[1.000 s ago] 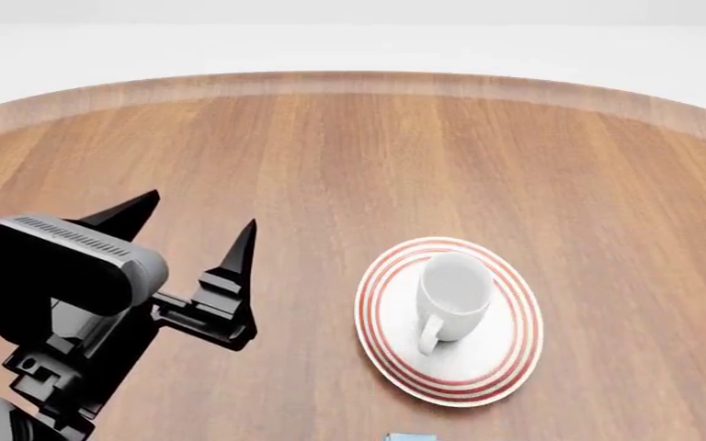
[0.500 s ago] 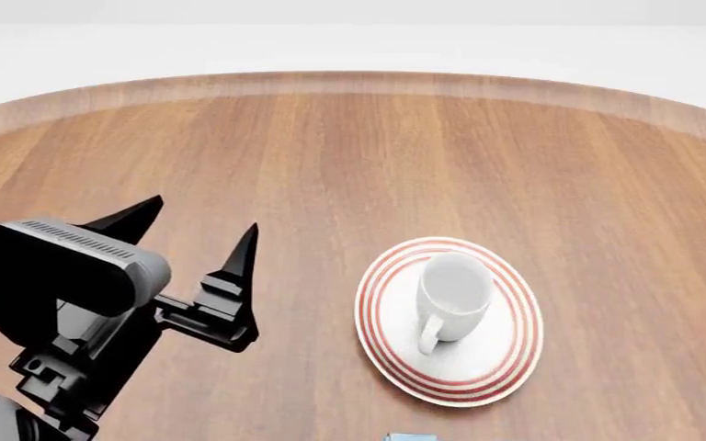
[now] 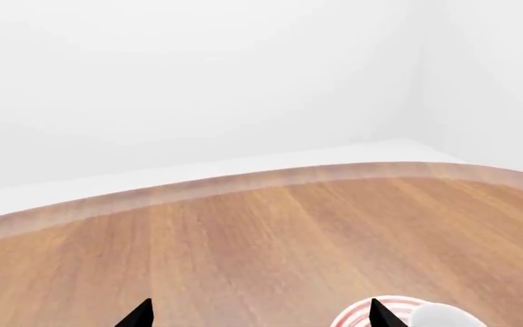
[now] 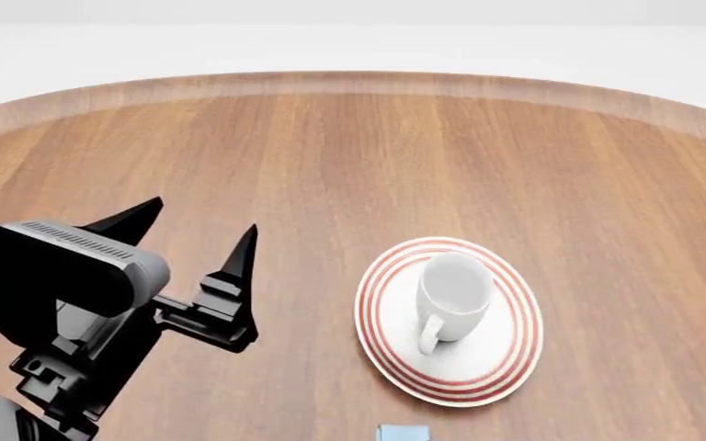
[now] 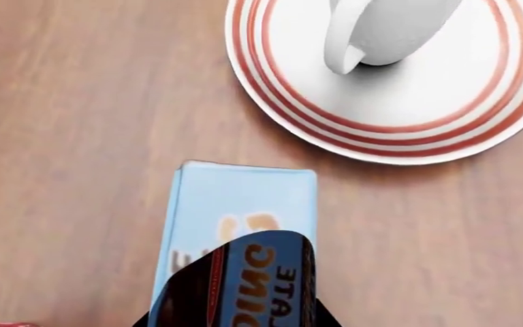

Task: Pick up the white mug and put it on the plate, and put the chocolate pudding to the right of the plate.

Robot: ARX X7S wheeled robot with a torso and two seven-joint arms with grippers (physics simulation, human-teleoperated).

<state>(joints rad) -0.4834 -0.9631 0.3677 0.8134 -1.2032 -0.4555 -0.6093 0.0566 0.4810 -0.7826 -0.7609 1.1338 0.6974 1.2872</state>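
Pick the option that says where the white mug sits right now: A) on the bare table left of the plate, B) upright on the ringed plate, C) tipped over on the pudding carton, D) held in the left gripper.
B: the white mug stands upright on the plate, its handle toward the robot.

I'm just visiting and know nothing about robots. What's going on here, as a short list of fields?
mug: white mug upright on the plate, handle toward the robot
pudding: chocolate pudding on the wooden table, just short of the plate's near edge
left gripper: jaws open, empty, left of the plate
right gripper: above the pudding; only a dark part shows, jaws unclear
remaining: pudding not yet right of the plate
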